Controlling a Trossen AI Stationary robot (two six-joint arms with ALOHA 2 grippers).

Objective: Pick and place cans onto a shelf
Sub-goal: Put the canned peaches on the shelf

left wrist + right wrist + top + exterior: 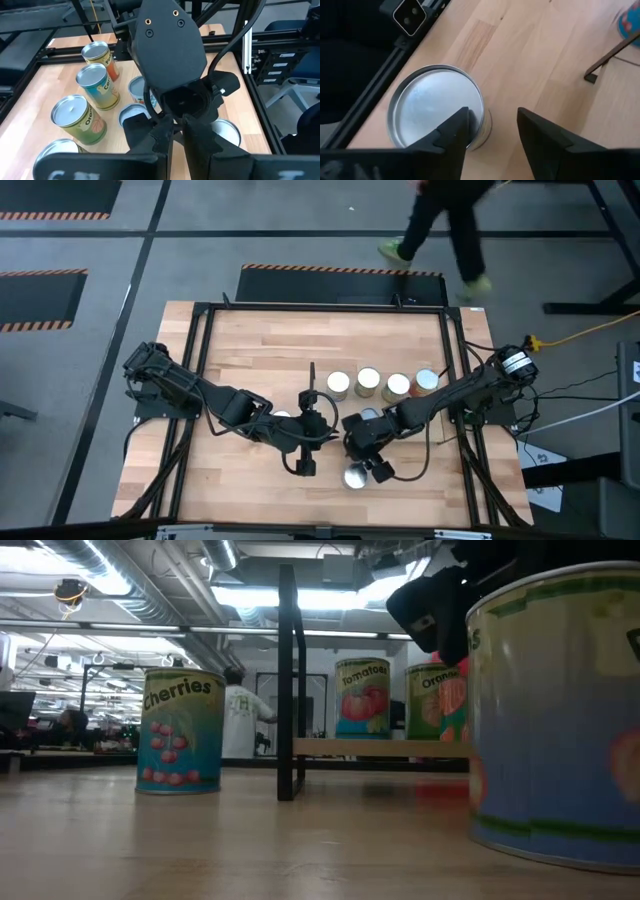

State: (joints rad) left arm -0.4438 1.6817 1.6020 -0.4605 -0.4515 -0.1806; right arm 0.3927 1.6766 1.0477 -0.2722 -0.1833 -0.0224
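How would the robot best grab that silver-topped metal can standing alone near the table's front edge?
From straight above, fingers pinching the rim and wall of the silver-topped metal can at one side, one finger inside over the lid and the other outside. It stands upright with bare wood around it, so both sides are free. The right gripper hangs open, and one finger is over the lid, so it already straddles the rim.

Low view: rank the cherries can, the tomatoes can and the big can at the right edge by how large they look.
1. Can at the right edge, far largest, but only because it is nearest the camera.
2. Cherries can.
3. Tomatoes can, farthest back.
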